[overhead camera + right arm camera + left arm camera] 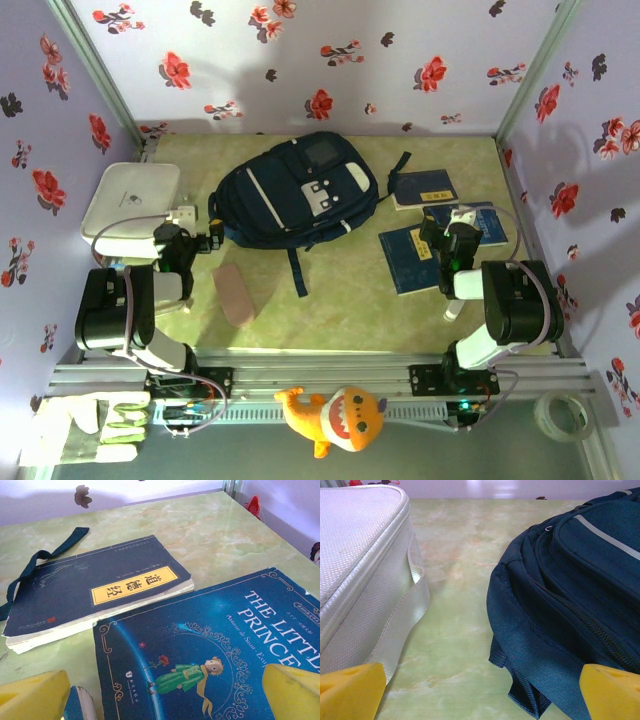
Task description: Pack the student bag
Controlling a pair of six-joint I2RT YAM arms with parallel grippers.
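Frankly, by my reckoning the packing has hardly begun. From above, the student bag (295,195) lies flat, front up, in the middle of the bench's (340,310) far half, and every loose item sits outside it. A white case (130,198) is toward the far-left corner and a pink pouch (233,293) lies nearer the front edge. 3 books lie toward the right edge: a dark book (424,188) farthest back, a blue book (408,258) and a second blue book (487,222). My left claw (212,236) hangs between case and bag, and my right claw (438,232) over the books. An orange plush toy (335,418), gloves (90,425) and a tape roll (560,415) lie beyond the near edge by my bases; I cannot tell whether they belong to the job. Through my left wrist, my left claw (480,695) is spread wide over bare bench, empty, with the case (365,570) on one side and the bag (570,595) on the other, touching neither. The bag's zip looks closed, so I judge that opening it comes first. Through my right wrist, my right claw (162,695) is likewise spread and holds nothing, low over the Little Prince book (200,650). That book lies just beside the dark book (100,590), perhaps touching it, and a bag strap (35,562) trails past the dark book's corner. The bench is pale green, marbled and glossy. Lilac walls with red and dark flowers close it in on 3 sides, with metal posts at the far corners.
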